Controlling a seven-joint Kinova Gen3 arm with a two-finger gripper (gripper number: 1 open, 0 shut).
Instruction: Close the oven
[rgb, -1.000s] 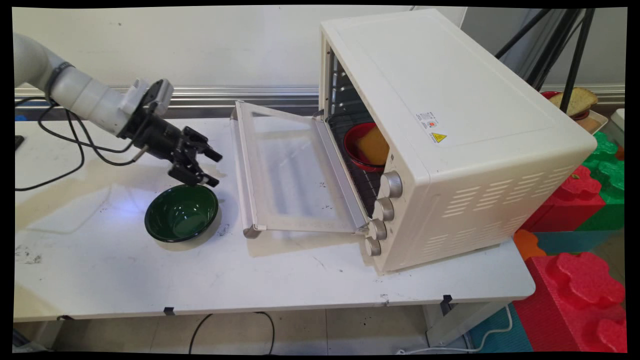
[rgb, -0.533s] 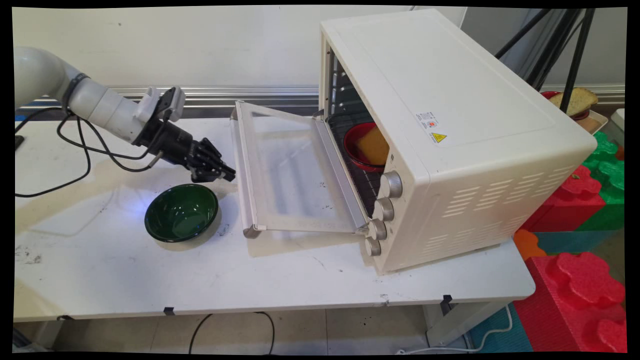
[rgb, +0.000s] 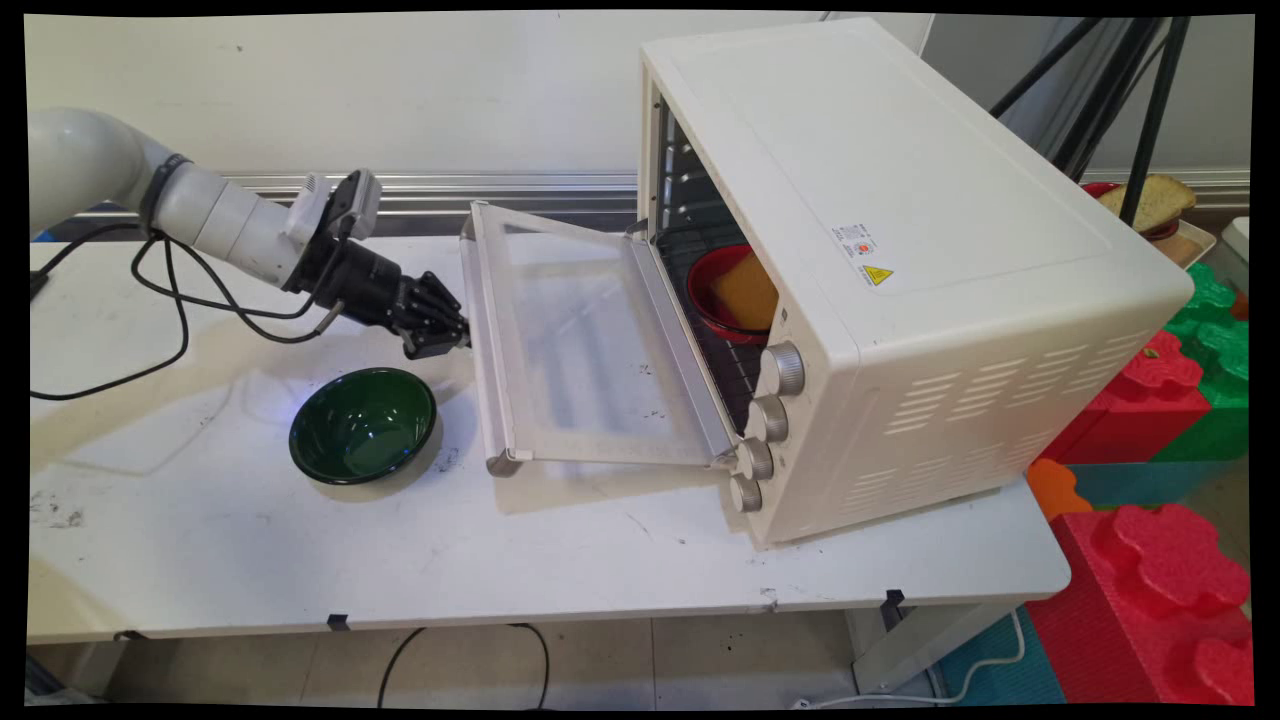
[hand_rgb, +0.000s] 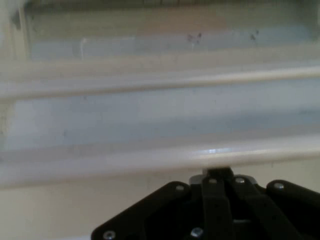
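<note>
gripper: (rgb: 462, 335) clenched, fingers pressed together with nothing between them; tips at the outer edge of the oven door, on or just off the handle bar. Hand view (hand_rgb: 218, 172) shows the same: closed fingertips right at the pale bar.
arm: comes in from the upper left, low over the table, wrist pointing right toward the door; black cables (rgb: 170, 310) hang from it onto the table.
door: (rgb: 580, 350) folded down flat and open, glass pane facing up, handle (rgb: 484, 340) along its left edge. In hand view the handle (hand_rgb: 150, 157) runs across the frame, with the glass (hand_rgb: 150, 115) beyond it.
oven: (rgb: 900, 260) cream, sits on the right half of the table, four knobs (rgb: 765, 420) in a column at its front right.
red bowl: (rgb: 715, 290) inside the oven on the wire rack, with a yellow-orange slab (rgb: 745, 292) lying in it.
green bowl: (rgb: 363, 425) upright on the table, below the gripper and left of the door, apart from both.
table: (rgb: 250, 560) white, scuffed.
off table: red and green foam blocks (rgb: 1160, 470) at right; tripod legs (rgb: 1130, 90) behind the oven.
</note>
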